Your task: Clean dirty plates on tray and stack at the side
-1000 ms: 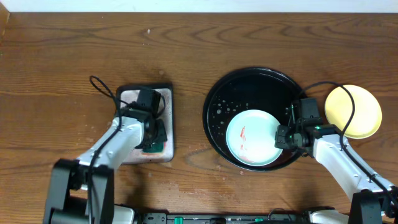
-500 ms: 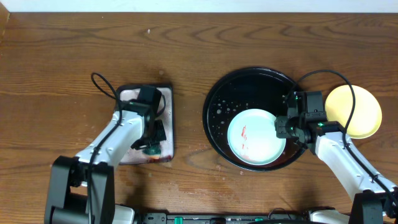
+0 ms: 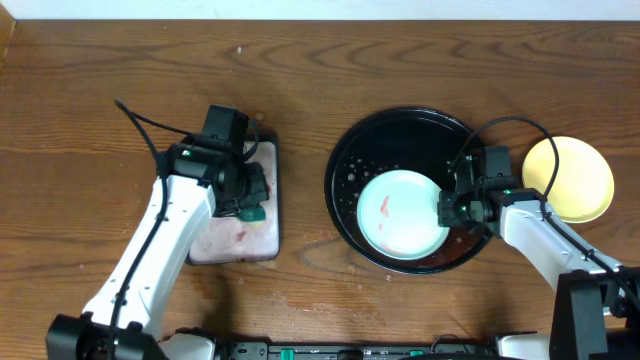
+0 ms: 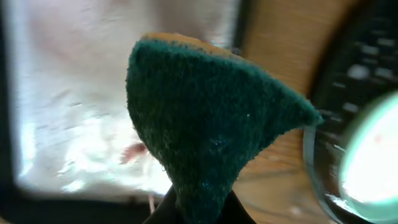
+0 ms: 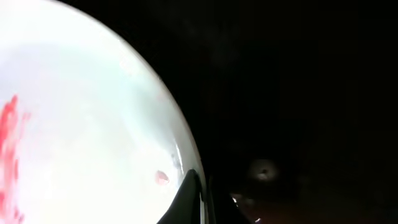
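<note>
Sponge (image 4: 211, 137), dark green, pinched at its lower edge between the left fingers (image 4: 168, 213). It stands up from the fingertips as a blunt wedge. Behind it lies the small silver tray (image 4: 74, 112), blurred, with pinkish streaks on its surface. From overhead the fingers and sponge sit over that tray's inner edge, the side nearer the black tray (image 3: 345, 165).

Right fingers (image 5: 189, 196) are pressed together on the rim of the pale plate (image 3: 395, 215), which they pinch at its edge. The plate spreads away from the fingertips to their left and lies inside the black tray, toward its near side. A red smear (image 5: 9, 130) marks the plate well away from the pinch, and a small red spot sits just beside the fingertips. To the other side of the fingers is only the tray's wet black floor.

Yellow plate (image 3: 570, 178) rests on the tabletop (image 3: 300, 80) outside the black tray, behind the right fingers, apart from them.
</note>
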Motion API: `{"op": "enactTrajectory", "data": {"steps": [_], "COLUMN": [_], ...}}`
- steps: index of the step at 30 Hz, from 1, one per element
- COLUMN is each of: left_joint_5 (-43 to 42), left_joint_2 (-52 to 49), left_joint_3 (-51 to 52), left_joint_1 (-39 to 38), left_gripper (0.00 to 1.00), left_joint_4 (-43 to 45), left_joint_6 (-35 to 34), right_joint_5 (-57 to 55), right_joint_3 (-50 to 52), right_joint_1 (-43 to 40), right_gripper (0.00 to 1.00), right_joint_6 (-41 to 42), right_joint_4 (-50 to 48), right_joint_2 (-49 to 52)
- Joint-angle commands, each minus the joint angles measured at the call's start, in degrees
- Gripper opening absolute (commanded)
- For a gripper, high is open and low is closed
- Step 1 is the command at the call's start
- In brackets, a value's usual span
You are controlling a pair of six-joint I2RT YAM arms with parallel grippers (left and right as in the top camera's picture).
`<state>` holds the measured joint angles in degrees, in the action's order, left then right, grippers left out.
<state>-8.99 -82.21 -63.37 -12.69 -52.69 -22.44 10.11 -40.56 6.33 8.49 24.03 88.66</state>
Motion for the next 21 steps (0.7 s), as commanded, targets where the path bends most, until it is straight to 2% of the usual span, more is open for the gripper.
{"op": "enactTrajectory", "data": {"steps": [1,4,8,12,21], "left_joint_5": [-9.49,-9.84,-9.77,-7.37,-5.60], "left_joint_2": [0.59,0.48,-1.44,-7.65,-25.68], "left_joint_3": [-1.38,-1.31,-1.25,-1.49,-7.50], "left_joint_1": [-3.32,-9.22,-17.07,-24.94,-30.18], "left_gripper": [0.07,0.07,0.07,0.07,0.07], "left_joint_4": [2.54,8.02,16.98,24.26,25.05], "left_joint_6": [-1.05,-5.55,-7.30,-8.33,-8.35], "right_joint_5": [6.51,8.59,7.93,7.50,6.82], "right_joint_3": [0.28,0.28,0.28,0.28,0.28], "right_joint_1": [0.13,0.63,0.66,0.63,0.63], "right_gripper": [0.01,0.01,0.01,0.01,0.01], "right_joint_6": [7.93,8.81,5.55,3.39,3.41], "right_joint_4": [0.39,0.50,1.18,2.29,2.82], "right_joint_2": [1.22,1.22,1.22,1.22,1.25]}}
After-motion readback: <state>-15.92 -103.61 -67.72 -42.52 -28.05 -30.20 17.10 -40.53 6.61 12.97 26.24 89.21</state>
